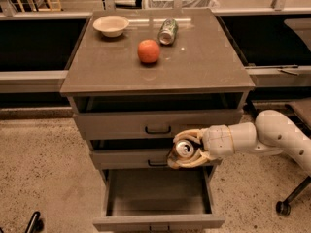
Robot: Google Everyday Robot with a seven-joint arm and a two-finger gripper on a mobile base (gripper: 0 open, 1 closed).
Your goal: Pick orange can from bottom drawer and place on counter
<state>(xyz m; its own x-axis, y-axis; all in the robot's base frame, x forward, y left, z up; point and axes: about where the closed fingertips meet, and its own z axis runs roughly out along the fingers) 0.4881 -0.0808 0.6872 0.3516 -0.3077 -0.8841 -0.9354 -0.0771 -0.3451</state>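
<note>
My gripper (183,150) is shut on the orange can (183,149), whose silver lid faces the camera. It holds the can in the air in front of the middle drawer, above the open bottom drawer (158,222). The drawer's inside looks empty. The white arm reaches in from the right. The counter (116,69) lies well above the can.
On the counter stand a white bowl (111,25) at the back left, a round orange fruit (148,51) in the middle and a green-and-white can (167,31) lying on its side behind it. The top drawer (156,123) is slightly pulled out. A caster wheel (282,207) stands at the right.
</note>
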